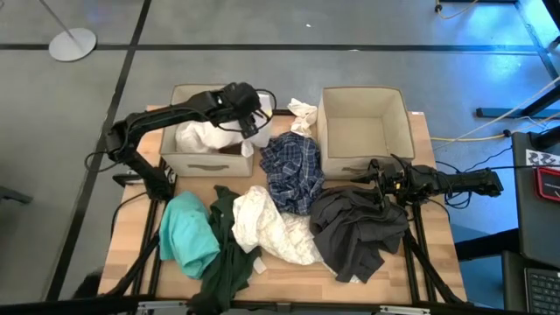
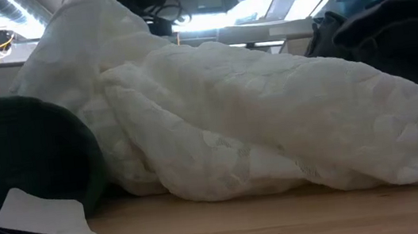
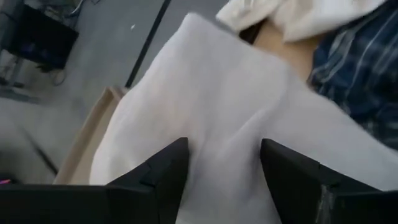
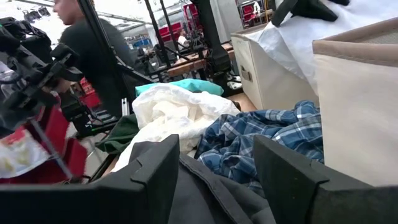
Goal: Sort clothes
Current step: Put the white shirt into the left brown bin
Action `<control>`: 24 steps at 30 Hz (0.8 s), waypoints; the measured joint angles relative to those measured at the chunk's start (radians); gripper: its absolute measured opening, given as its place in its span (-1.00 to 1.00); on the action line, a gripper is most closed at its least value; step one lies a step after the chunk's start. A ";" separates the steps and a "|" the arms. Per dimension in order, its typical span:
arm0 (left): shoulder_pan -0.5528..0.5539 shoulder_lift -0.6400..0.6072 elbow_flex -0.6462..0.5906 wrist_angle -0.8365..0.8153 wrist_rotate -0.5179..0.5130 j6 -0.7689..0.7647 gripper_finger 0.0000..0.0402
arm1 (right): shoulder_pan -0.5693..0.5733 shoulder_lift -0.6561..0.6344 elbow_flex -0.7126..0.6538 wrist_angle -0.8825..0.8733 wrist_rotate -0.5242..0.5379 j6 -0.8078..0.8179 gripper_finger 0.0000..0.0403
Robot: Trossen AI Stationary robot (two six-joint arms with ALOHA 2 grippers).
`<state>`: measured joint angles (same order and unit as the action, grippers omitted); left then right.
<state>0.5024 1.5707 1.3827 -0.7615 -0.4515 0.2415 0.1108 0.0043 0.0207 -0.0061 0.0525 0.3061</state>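
My left gripper is open over the right end of the left beige box. A white garment lies in that box and spreads under and between the fingers. My right gripper is open, low over the dark grey garment. On the table lie a blue plaid shirt, a cream lacy garment, a teal one and a dark green one. My left gripper's fingers stand on either side of a swell of the white garment, pointing down at it; I cannot tell whether they touch it. My right gripper's fingers lie level from the table's right side, with dark grey cloth between them; I cannot tell whether they touch it.
The right beige box stands at the far right, with no clothes showing in it. A small white garment lies between the two boxes. A white tag lies by the dark green garment. A person stands beyond the table's left side.
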 joint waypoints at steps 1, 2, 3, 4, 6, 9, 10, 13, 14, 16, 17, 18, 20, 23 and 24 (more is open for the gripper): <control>-0.001 0.000 0.000 -0.009 -0.017 0.002 -0.11 | 0.000 0.000 0.000 0.000 0.000 0.000 0.04; -0.001 0.000 0.000 -0.020 -0.031 0.001 -0.17 | 0.000 0.000 0.000 0.000 0.000 0.000 0.04; -0.001 0.000 0.000 -0.033 -0.042 0.001 -0.26 | 0.000 0.000 0.000 -0.001 0.000 0.000 0.04; -0.001 0.000 0.000 -0.048 -0.050 0.002 -0.35 | 0.000 0.000 0.000 -0.001 0.000 0.000 0.04; 0.000 0.000 0.001 -0.070 -0.058 0.011 -0.57 | 0.000 0.000 0.000 -0.001 0.000 0.000 0.04; -0.001 0.000 0.001 -0.086 -0.059 0.017 -0.90 | 0.000 0.000 0.000 -0.002 0.000 0.000 0.04; -0.001 -0.002 0.001 -0.087 -0.064 0.018 -0.94 | 0.000 0.000 0.000 -0.002 0.000 0.000 0.04; -0.015 -0.012 0.001 -0.076 -0.101 0.036 -0.95 | 0.000 0.000 0.000 -0.002 0.000 0.000 0.04; -0.021 -0.018 0.003 -0.076 -0.111 0.044 -0.96 | 0.000 0.000 0.000 -0.002 0.000 0.000 0.04; -0.038 -0.031 0.024 -0.071 -0.119 0.060 -0.98 | 0.000 0.000 0.000 -0.002 0.000 0.001 0.04; -0.045 -0.043 0.039 -0.072 -0.124 0.061 -0.98 | 0.000 0.000 0.000 -0.002 0.000 0.001 0.04; -0.054 -0.055 0.057 -0.076 -0.135 0.061 -0.98 | 0.000 0.000 0.000 -0.002 0.000 0.001 0.04; -0.071 -0.086 0.088 -0.082 -0.155 0.062 -0.99 | 0.000 0.000 0.000 -0.002 0.000 0.002 0.04; -0.095 -0.143 0.131 -0.114 -0.200 0.057 -0.99 | 0.000 0.000 0.000 -0.002 0.000 0.002 0.04; -0.103 -0.167 0.143 -0.132 -0.218 0.050 -0.99 | 0.000 0.000 0.000 -0.002 0.000 0.002 0.04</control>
<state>0.3998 1.4035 1.5254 -0.8935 -0.6696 0.2918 0.1112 0.0040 0.0208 -0.0082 0.0525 0.3084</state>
